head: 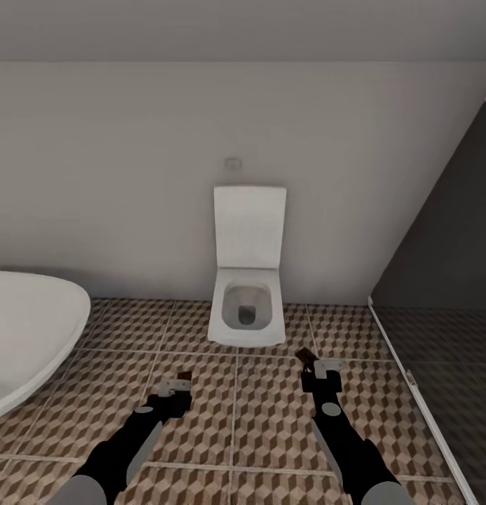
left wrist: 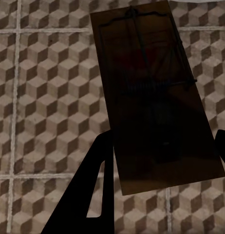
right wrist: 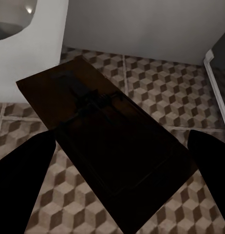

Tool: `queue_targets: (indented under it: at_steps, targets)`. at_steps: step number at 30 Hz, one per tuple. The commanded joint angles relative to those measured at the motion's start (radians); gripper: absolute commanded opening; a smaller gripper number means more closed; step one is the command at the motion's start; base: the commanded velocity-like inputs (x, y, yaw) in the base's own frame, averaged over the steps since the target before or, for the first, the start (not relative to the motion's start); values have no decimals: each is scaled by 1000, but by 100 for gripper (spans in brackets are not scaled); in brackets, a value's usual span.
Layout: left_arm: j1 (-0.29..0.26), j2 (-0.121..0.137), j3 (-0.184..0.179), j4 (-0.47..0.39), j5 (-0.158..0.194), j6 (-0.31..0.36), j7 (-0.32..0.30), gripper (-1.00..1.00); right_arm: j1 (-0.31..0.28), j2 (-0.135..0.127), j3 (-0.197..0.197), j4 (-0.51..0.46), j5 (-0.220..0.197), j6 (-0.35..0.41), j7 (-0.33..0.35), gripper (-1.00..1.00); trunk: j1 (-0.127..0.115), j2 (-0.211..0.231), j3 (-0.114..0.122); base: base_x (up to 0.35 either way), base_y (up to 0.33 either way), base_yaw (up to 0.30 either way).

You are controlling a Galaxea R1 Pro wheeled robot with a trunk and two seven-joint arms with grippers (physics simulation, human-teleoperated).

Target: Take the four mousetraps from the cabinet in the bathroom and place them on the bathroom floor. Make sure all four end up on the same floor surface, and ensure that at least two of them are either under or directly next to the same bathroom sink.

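Observation:
Each gripper holds one of the mousetraps above the bathroom floor point(head: 264, 428), facing a white toilet. My left gripper point(head: 175, 388) is shut on a mousetrap point(head: 184, 377). In the left wrist view that mousetrap point(left wrist: 154, 92) is a dark flat board with a wire spring and a red mark, held between the black fingers point(left wrist: 100, 180). My right gripper point(head: 321, 370) is shut on a second mousetrap point(head: 305, 358). In the right wrist view this mousetrap point(right wrist: 103, 141) lies tilted between the fingers point(right wrist: 20, 180). The cabinet and the sink are out of view.
A white toilet point(head: 247, 308) with its lid up stands against the far wall, straight ahead. A white oval bathtub point(head: 25, 337) curves in at the left. A dark glass shower screen point(head: 446, 280) with a white floor rail point(head: 418, 393) closes off the right.

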Motion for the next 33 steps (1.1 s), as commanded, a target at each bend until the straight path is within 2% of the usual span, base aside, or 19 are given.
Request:
queue_targets:
  at_steps: [1,7,23,33]
  targets:
    - [-1,1,-8,-2,7,4,13,-100,-1,0,2,0,9,4,-6,-100,4,-8,-6,0,0,0]
    - [0,0,-8,-3,7,4,13,-100,-1,1,3,0,9,4,-6,-100,27,-50,-34,0,0,0]
    - [-1,6,-9,-80,7,8,15,-100,-1,2,4,1,9,4,-6,-100,88,-162,-110,0,0,0]
    - [0,6,-11,-87,6,8,15,-100,-1,3,4,1,10,4,-6,-100,127,-232,-158,0,0,0]
